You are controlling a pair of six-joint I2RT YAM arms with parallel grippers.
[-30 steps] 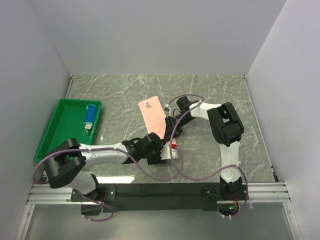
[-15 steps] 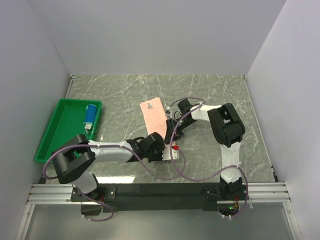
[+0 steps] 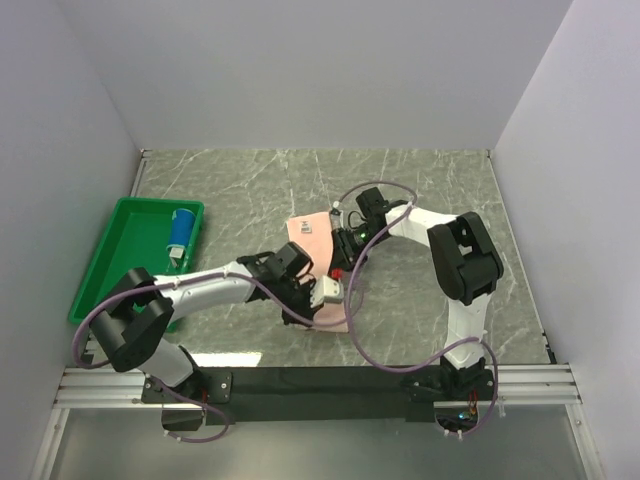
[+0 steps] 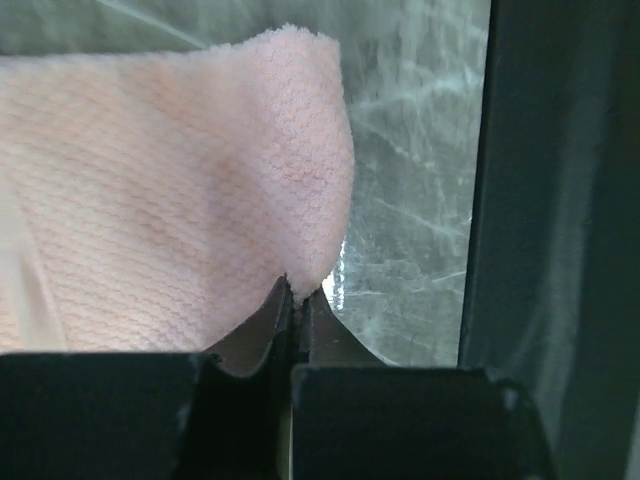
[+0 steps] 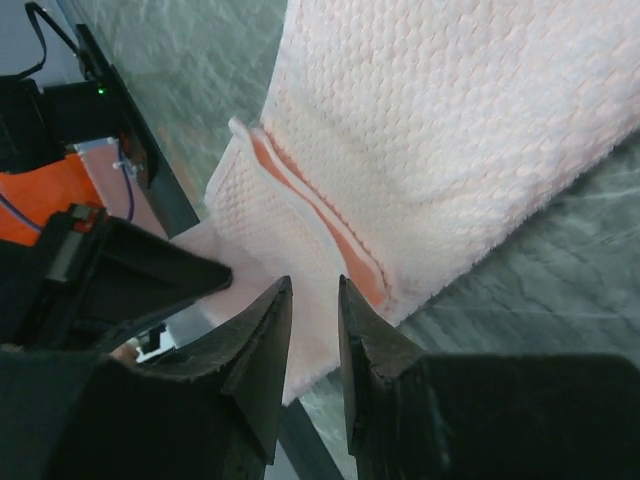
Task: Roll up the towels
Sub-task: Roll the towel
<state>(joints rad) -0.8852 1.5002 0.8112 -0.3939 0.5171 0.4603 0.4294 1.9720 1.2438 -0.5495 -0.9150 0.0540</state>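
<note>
1. Right now the left jaws are clenched on the edge of the pink towel [image 4: 180, 180]. In the left wrist view the cloth bulges up out of the pinch, so I judge that this end is raised to be turned over onto itself.
2. The right jaws stand a little apart at the towel's layered edge, with cloth showing in the gap. I cannot tell whether they pinch it. My guess is that they are there to steady the fold while the other end turns.
3. That towel lies mid-frame on the worktop [image 3: 430, 190], between the two arms, with its white tag toward the top. I would not call it a roll yet.
4. The green tray [image 3: 125, 255] sits at the left of the frame. Near its upper right corner lies the blue towel [image 3: 181, 230], which looks rolled already, so I take the tray to be where finished rolls go.
</note>
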